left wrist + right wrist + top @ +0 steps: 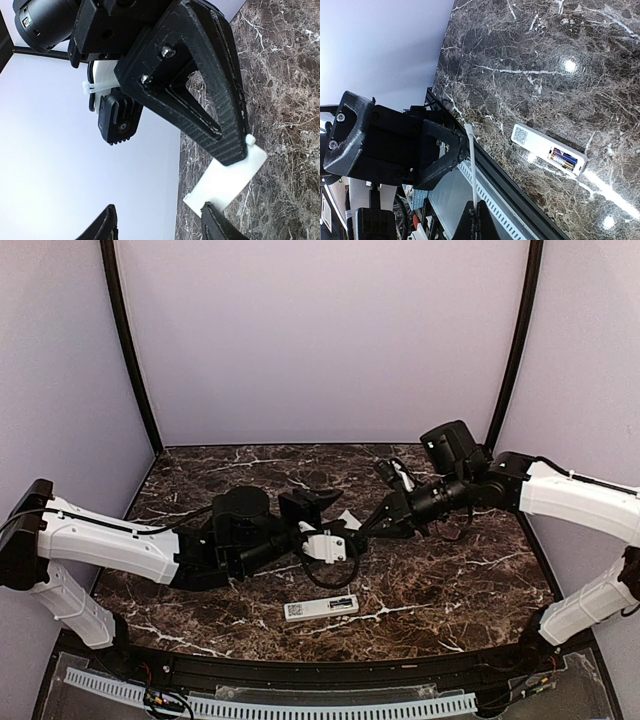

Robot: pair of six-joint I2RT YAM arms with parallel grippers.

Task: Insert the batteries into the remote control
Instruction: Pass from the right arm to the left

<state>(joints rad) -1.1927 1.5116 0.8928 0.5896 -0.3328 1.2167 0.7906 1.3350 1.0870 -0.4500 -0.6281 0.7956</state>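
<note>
The white remote control [320, 607] lies face down near the table's front edge. Its compartment is open, and batteries [563, 160] sit inside it in the right wrist view, where the remote [540, 145] shows a QR label. Both grippers hover above the table's middle. My right gripper [481, 220] is shut on a thin white battery cover [471, 165], seen edge-on. The cover [348, 521] sits between the two grippers. My left gripper [160, 222] is open wide, and one of its fingers [216, 222] meets the cover's edge [227, 177]. My right gripper [368, 527] and left gripper [330, 508] face each other.
The dark marble table [450, 580] ends at a black front rail [300, 665] with a white slotted cable channel [270, 707] below it. Pale walls enclose the back and sides. The right arm's wrist camera [119, 120] hangs close to my left gripper.
</note>
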